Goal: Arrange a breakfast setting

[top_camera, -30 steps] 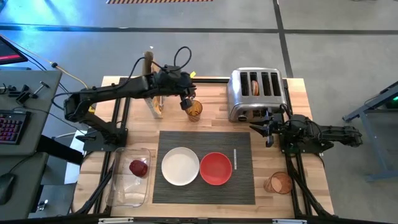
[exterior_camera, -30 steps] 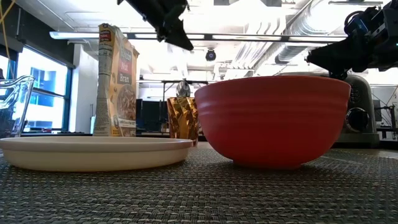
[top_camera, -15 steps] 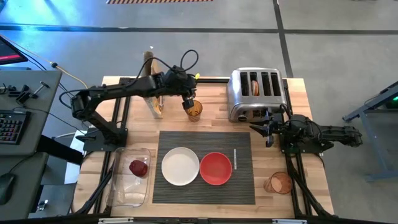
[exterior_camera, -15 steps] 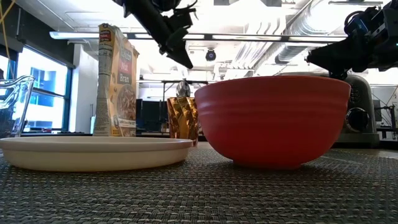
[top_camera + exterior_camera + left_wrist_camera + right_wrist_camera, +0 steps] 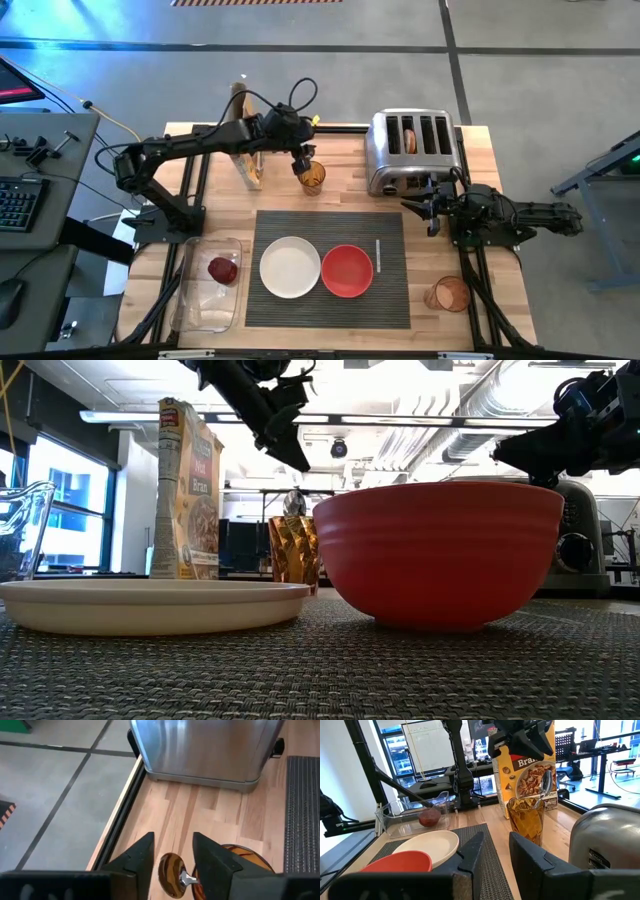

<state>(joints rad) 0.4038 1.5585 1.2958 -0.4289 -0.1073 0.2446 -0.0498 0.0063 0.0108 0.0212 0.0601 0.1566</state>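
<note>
A white plate (image 5: 290,266) and a red bowl (image 5: 347,270) sit side by side on the dark ribbed mat (image 5: 330,225). A metal spoon (image 5: 171,869) stands bowl end up in an amber glass (image 5: 313,177) beyond the mat's far edge. My left gripper (image 5: 173,837) is open just above that glass, one finger on either side of the spoon's bowl. A bagel half (image 5: 409,140) sticks up from a toaster slot. A dark red fruit (image 5: 222,268) lies in the clear tray (image 5: 205,310). My right gripper (image 5: 420,215) is open and empty in front of the toaster.
The chrome toaster (image 5: 412,150) stands at the far right. A cereal box (image 5: 250,165) stands left of the amber glass. A second amber glass (image 5: 448,293) stands at the near right. A thin pale stick (image 5: 378,255) lies on the mat right of the bowl.
My left gripper has gone down toward the amber glass and the spoon, then stopped there. It has opened.
</note>
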